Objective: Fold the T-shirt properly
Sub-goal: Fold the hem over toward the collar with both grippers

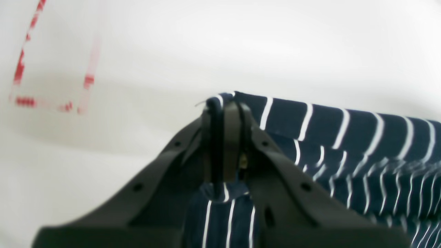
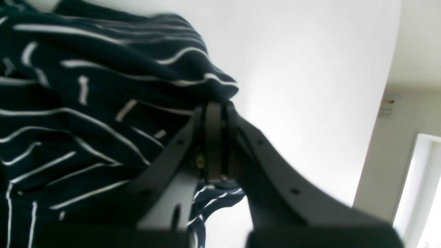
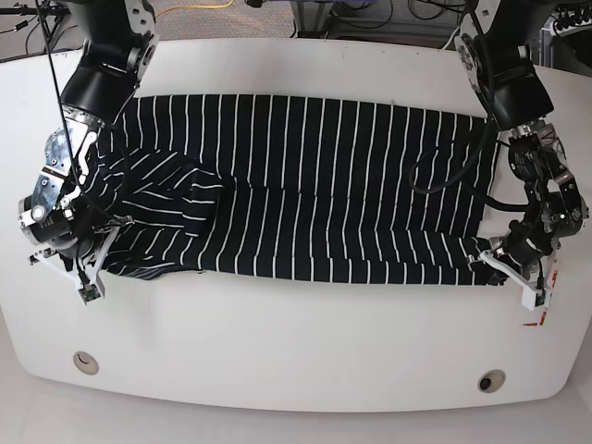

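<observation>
The left gripper [image 1: 224, 110] is clenched on the T-shirt [image 3: 314, 185], its jaws pressed together over a fabric corner. In the left wrist view a rolled edge of dark cloth with thin white stripes pokes out above the fingertips, and more of the same cloth hangs bunched just below and behind the jaws. From the gripper the folded edge runs off to the right, held up above the white worktop [image 1: 241, 41]. Beyond and to the left of the gripper, well apart from it, broken red tape marks [image 1: 24, 69] show on the worktop.

The right gripper [image 2: 215, 113] is likewise clamped shut on the T-shirt, pinching a fold of striped cloth at its tips. In the right wrist view the fabric bulges just above and to the left of the jaws in loose creases, and a little more cloth shows beneath them. To the right of the gripper only the pale worktop and a wall are seen.

In the base view the T-shirt is held spread lengthwise over the worktop between the two grippers, each at one near corner. Close to the right gripper the cloth is rumpled and doubled over itself; toward the left gripper it lies flatter, its far edge straight.
</observation>
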You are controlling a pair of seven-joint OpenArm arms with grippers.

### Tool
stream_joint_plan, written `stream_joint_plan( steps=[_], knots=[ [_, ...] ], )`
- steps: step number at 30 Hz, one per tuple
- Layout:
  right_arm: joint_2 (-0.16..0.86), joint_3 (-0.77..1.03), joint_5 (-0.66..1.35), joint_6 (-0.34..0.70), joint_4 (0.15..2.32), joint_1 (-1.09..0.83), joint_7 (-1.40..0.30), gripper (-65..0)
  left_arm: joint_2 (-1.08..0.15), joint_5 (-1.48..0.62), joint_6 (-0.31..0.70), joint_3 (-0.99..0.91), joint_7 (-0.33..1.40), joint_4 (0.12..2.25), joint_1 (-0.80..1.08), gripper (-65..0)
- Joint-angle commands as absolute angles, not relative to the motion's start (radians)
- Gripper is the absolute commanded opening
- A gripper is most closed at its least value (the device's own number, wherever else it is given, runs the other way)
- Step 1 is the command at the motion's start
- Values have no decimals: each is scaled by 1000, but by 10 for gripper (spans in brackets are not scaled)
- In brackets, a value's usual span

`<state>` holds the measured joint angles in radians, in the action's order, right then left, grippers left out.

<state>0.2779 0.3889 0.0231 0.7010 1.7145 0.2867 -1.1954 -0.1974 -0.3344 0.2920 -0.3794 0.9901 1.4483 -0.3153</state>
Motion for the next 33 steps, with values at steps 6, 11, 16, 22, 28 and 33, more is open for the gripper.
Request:
stream_joint_plan(
  steps=[6,11,16,22,28,33],
  knots=[
    [252,394,10,698,1911,173,-1201,-650,-231,-338,294,-384,993,1572,-249,-631],
    [237,395,13,698,1954,105,-1219,-650,-240,-338,294,-384,1013,1641,-193,-631],
    [232,395,13,698,1959,61,-1242,-650,-242,-338,306,-384,1040,1676,-150,-631],
    [228,397,13,698,1959,2,-1242,-650,-272,-337,398,-384,1041,1690,-85,-631],
    [226,397,13,698,1960,-51,-1244,-650,-277,-337,414,-384,1041,1692,-27,-631],
    [225,397,13,698,1965,-91,-1244,-648,-309,-337,414,-386,1041,1687,19,-629]
  ],
)
